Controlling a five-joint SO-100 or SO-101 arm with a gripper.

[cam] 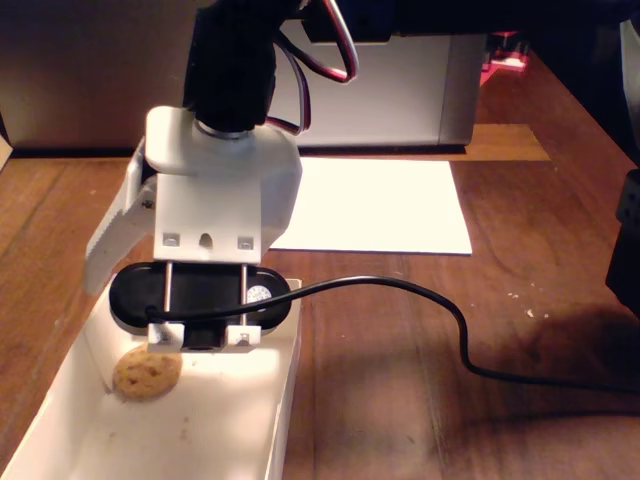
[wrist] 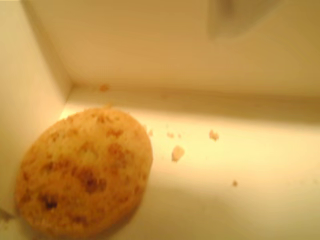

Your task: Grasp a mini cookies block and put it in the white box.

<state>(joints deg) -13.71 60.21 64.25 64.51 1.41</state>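
Lying flat on the floor of the white box (cam: pixel 285 405), tight in its far-left corner in the fixed view: the mini cookies block (cam: pixel 147 373); in the wrist view, the same mini cookies block (wrist: pixel 84 172) pressed against the left wall of the white box (wrist: pixel 165 55), loose crumbs (wrist: pixel 177 153) scattered just to its right; hanging directly above the box's far end, the gripper (cam: pixel 125 235), clear of the cookie and holding nothing; whether fingers are apart or together, impossible to tell from either view; behind the box toward the far edge of the wooden table (cam: pixel 420 350), a flat white paper sheet (cam: pixel 375 205); trailing rightward across the table, a black cable (cam: pixel 450 320).
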